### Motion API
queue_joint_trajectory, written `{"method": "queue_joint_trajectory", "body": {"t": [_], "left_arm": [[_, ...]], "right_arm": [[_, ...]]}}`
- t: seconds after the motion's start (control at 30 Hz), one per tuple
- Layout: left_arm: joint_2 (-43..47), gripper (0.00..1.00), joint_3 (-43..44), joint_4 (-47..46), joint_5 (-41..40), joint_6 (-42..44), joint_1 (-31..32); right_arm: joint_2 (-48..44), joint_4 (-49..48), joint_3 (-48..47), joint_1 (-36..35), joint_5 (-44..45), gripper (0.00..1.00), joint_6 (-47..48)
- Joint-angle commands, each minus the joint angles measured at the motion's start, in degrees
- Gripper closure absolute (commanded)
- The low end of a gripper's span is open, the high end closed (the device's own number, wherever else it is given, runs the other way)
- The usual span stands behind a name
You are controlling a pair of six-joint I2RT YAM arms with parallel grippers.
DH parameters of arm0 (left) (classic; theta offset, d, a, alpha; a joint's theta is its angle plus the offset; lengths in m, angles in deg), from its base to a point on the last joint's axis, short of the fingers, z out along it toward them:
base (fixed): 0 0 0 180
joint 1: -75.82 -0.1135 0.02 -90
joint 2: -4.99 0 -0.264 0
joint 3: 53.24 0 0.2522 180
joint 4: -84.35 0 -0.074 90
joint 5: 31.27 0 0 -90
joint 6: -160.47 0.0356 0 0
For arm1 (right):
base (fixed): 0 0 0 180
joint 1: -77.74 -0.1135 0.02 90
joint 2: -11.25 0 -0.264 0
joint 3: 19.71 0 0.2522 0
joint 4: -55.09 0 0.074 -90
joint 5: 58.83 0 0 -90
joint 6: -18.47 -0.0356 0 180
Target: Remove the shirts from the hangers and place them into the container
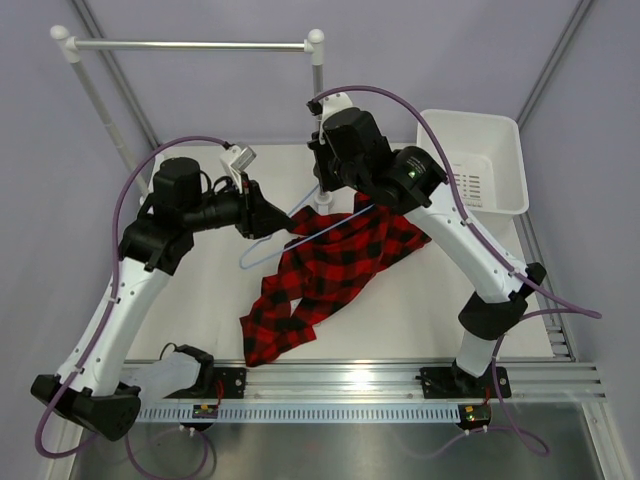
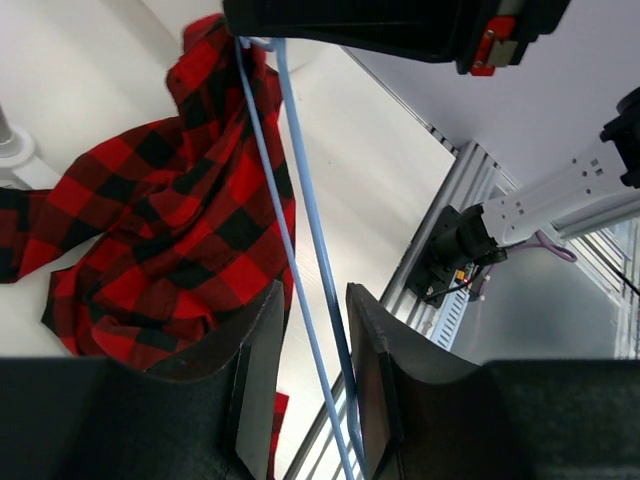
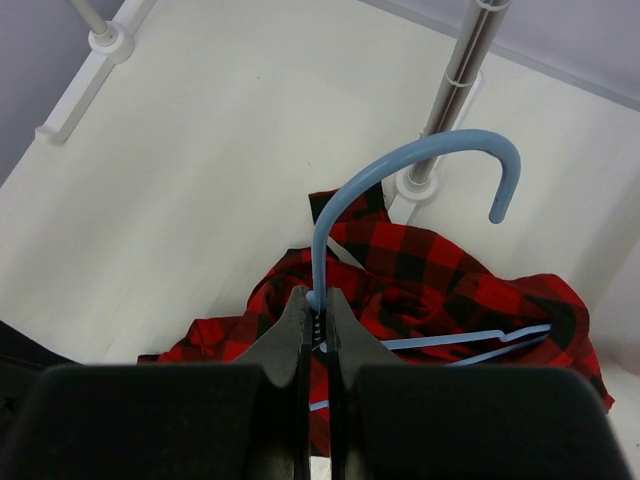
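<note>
With my right gripper [image 3: 318,300] clamped on the hanger [image 3: 420,150] below its hook and my left gripper [image 2: 313,292] apart astride its wires, I should close squarely before drawing it from the shirt [image 1: 330,265] heaped on the worktop [image 1: 200,310].

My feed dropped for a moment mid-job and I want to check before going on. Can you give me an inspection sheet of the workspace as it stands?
Surface: white table, with shirt cloth lying on it.
Job's things: blue hanger held by its neck; shirt bunched on it and trailing onto the table; container empty.
Clutter: nothing seen.
Grippers: right gripper shut on the hanger's neck; left gripper open around the hanger's wires.
Cables: purple cables loop off both arms.
Surroundings: clothes rack behind, with nothing on its bar.
</note>
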Motion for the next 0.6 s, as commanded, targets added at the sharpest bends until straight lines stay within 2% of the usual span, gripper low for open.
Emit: {"method": "queue_joint_trajectory", "body": {"t": [0.0,0.13,0.2,0.27,0.3,0.4,0.57], "left_arm": [[1.46,0.65,1.95,-3.19,-4.81,0.36,0.21],[2.08,0.66,1.6,-4.33,-6.48,-0.26,0.39],[1.91,0.72,1.68,-4.16,-7.01,0.18,0.65],[1.82,0.8,1.51,-3.98,-7.8,0.18,0.91],[1.82,0.88,1.33,-3.98,-7.98,0.18,0.91],[1.82,1.0,1.07,-4.42,-8.42,0.0,1.0],[2.34,1.0,0.8,-4.51,-10.0,-0.26,1.18]], "right_arm": [[-0.3,-0.19,-1.74,-0.79,0.15,1.0,0.5],[-0.22,-0.19,-1.47,-0.96,-0.11,1.0,0.33],[-0.21,-0.02,-1.64,-1.4,-0.29,1.0,0.33],[-0.22,0.16,-2.17,-1.66,-0.2,1.0,0.15],[-0.22,0.25,-2.43,-1.75,-0.29,1.0,0.07],[-0.22,0.25,-3.4,-2.02,-1.34,1.0,-0.2],[0.4,1.39,-6.13,-2.45,-2.75,1.0,0.06]]}}
